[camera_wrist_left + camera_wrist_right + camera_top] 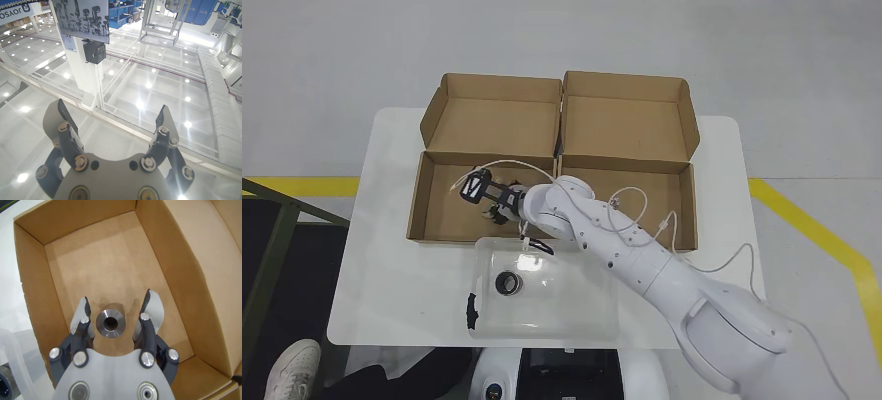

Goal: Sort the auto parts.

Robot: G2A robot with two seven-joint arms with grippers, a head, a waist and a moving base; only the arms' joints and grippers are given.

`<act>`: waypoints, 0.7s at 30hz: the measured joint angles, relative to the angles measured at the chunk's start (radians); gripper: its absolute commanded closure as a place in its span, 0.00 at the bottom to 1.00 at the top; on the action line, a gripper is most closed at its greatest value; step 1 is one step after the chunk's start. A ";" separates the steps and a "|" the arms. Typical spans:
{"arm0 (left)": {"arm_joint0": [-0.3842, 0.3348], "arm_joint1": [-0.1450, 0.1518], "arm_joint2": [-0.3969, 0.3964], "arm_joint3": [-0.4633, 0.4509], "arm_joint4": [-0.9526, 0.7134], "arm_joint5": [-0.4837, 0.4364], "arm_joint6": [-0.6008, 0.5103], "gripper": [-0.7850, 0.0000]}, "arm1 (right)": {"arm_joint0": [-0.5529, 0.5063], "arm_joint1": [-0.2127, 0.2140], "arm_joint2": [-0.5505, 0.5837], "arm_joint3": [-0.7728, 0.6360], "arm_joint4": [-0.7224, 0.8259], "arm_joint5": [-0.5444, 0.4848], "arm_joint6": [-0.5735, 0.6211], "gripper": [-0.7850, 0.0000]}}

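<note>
Sleeve [110,324] of shiny bored steel stands on the box [105,266] floor between the right gripper's [117,294] spread fingers; left gripper [111,103] gapes.

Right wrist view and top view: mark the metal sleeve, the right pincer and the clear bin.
metal sleeve [110,324]: right wrist view, centre of its end face, at the bore.
right pincer [117,294]: right wrist view, midway between its open fingertips.
clear bin [557,305]: top view, a bare part of its floor.
</note>
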 measured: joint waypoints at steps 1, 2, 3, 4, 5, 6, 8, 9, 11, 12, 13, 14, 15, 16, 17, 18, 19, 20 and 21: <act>0.000 0.000 0.000 0.000 0.000 0.000 0.000 0.00 | -0.002 0.000 0.004 -0.006 -0.003 -0.002 -0.004 0.00; 0.000 0.000 0.000 0.000 0.000 0.000 0.000 0.00 | -0.004 0.001 0.008 -0.015 -0.007 -0.005 -0.008 0.00; 0.000 0.000 0.000 0.000 0.000 0.000 0.000 0.00 | -0.007 0.002 0.014 -0.029 -0.013 -0.008 -0.014 0.00; 0.000 0.000 0.000 0.000 0.000 0.000 0.000 0.00 | -0.010 0.004 0.020 -0.043 -0.019 -0.010 -0.017 0.00; 0.000 0.000 0.000 0.000 0.000 0.000 0.000 0.00 | -0.013 0.007 0.026 -0.059 -0.025 -0.012 -0.019 0.00; 0.000 0.000 0.000 0.000 0.000 0.000 0.000 0.00 | -0.020 0.012 0.035 -0.085 -0.034 -0.016 -0.020 0.00; 0.000 0.000 0.000 0.000 0.000 0.000 0.000 0.00 | -0.033 0.021 0.051 -0.134 -0.051 -0.021 -0.018 0.00; 0.000 0.000 0.000 0.000 0.000 0.000 0.000 0.00 | -0.045 0.029 0.064 -0.172 -0.063 -0.026 -0.013 0.00; 0.000 0.000 0.000 0.000 0.000 0.000 0.000 0.00 | -0.067 0.043 0.085 -0.237 -0.079 -0.037 0.000 0.00; 0.000 0.000 0.000 0.000 0.000 0.000 0.000 0.00 | -0.086 0.053 0.099 -0.283 -0.090 -0.047 0.011 0.00; 0.000 0.000 0.000 0.000 0.000 0.000 0.000 0.00 | -0.101 0.061 0.111 -0.320 -0.098 -0.055 0.021 0.00; 0.000 0.000 0.000 0.000 0.000 0.000 0.000 0.00 | -0.118 0.069 0.122 -0.357 -0.107 -0.063 0.031 0.00; 0.000 0.000 0.000 0.000 0.000 0.000 0.000 0.00 | -0.143 0.080 0.137 -0.408 -0.119 -0.073 0.046 0.00; 0.000 0.000 0.000 0.000 0.000 0.000 0.000 0.00 | -0.163 0.088 0.148 -0.445 -0.127 -0.082 0.056 0.00; 0.000 0.000 0.000 0.000 0.000 0.000 0.000 0.00 | -0.184 0.096 0.159 -0.481 -0.134 -0.091 0.067 0.00; 0.000 0.000 0.000 0.000 0.000 0.000 0.000 0.00 | -0.213 0.106 0.173 -0.528 -0.144 -0.104 0.081 0.00; 0.000 0.000 0.000 0.000 0.000 0.000 0.000 0.00 | -0.234 0.114 0.182 -0.562 -0.152 -0.114 0.091 0.00; 0.000 0.000 0.000 0.000 0.000 0.000 0.000 0.00 | -0.256 0.121 0.191 -0.596 -0.160 -0.124 0.101 0.00; 0.000 0.000 0.000 0.000 0.000 0.000 0.000 0.00 | -0.285 0.130 0.201 -0.639 -0.171 -0.136 0.114 0.00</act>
